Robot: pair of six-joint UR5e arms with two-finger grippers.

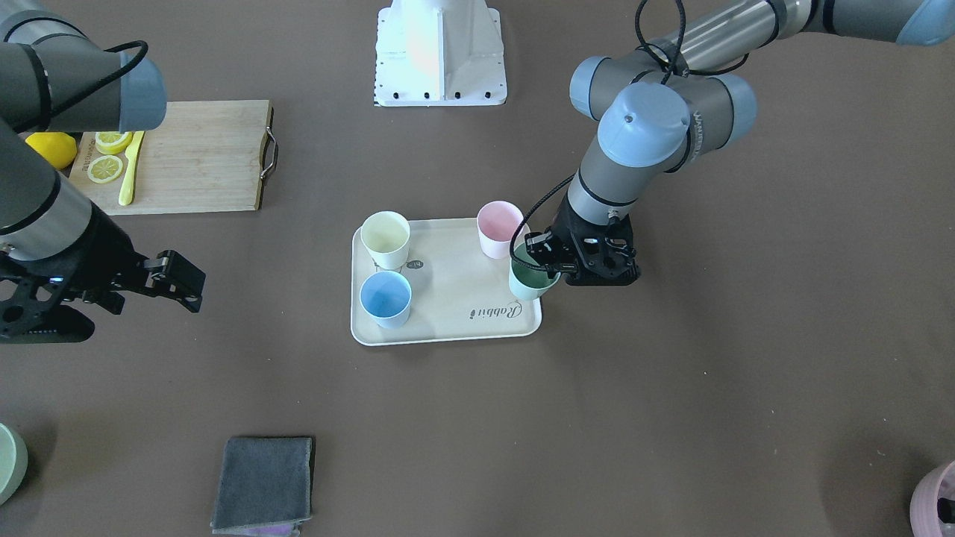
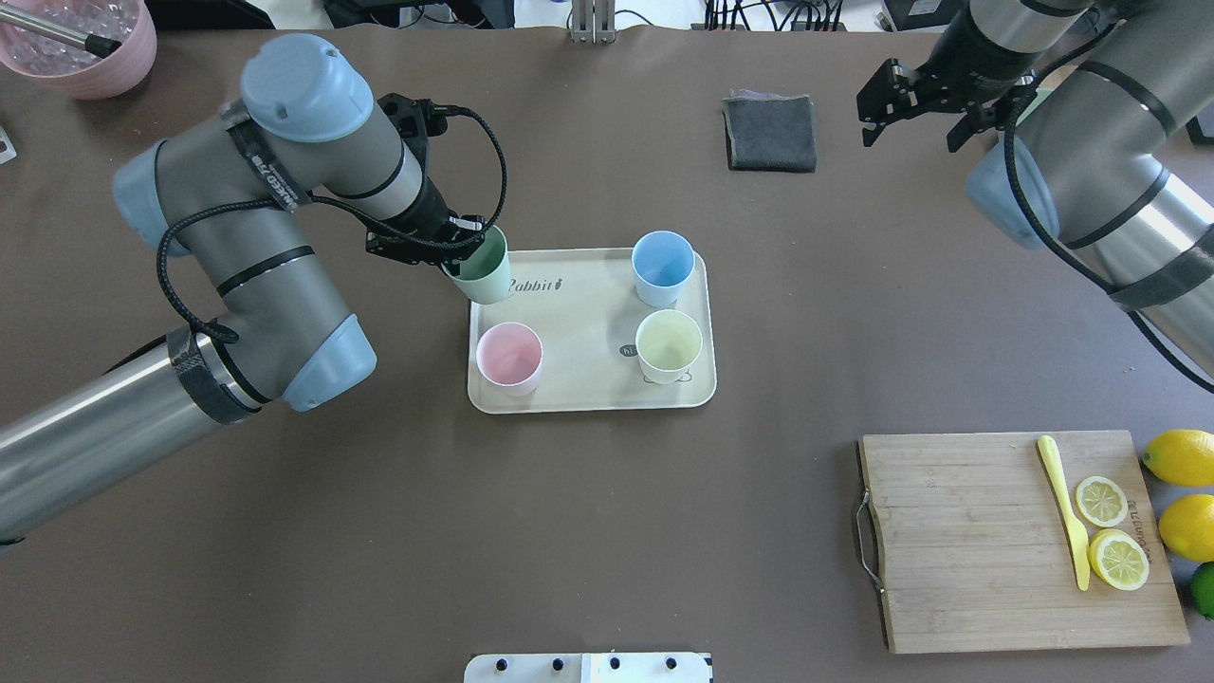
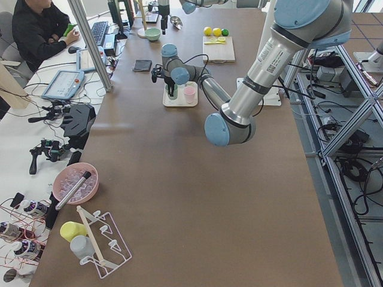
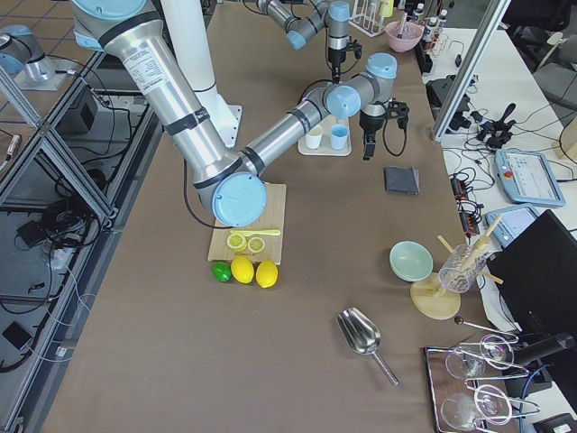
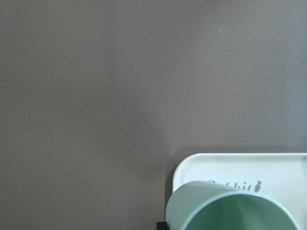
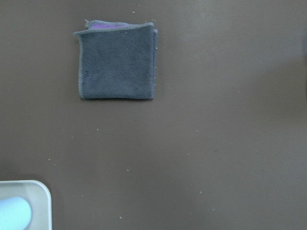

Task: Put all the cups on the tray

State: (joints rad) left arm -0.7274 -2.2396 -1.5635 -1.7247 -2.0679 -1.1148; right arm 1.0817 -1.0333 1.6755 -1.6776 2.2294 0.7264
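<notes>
The cream tray point(image 1: 455, 291) point(image 2: 588, 313) with "Rabbit" script lies mid-table. On it stand a pink cup point(image 1: 498, 227) point(image 2: 509, 356), a yellow cup point(image 1: 386, 237) point(image 2: 669, 344) and a blue cup point(image 1: 386, 298) point(image 2: 662, 266). My left gripper point(image 1: 539, 261) point(image 2: 469, 249) is shut on the rim of a green cup point(image 1: 531, 282) point(image 2: 486, 275) point(image 5: 230, 211). It holds the cup tilted over the tray's corner by the script. I cannot tell whether the cup touches the tray. My right gripper point(image 1: 175, 280) point(image 2: 910, 104) is open and empty, away from the tray.
A folded grey cloth point(image 2: 770, 133) point(image 6: 117, 60) lies beyond the tray. A wooden cutting board point(image 2: 967, 541) with lemon slices and a yellow knife lies at the near right, with lemons beside it. A pink bowl point(image 2: 85, 43) stands at the far left corner.
</notes>
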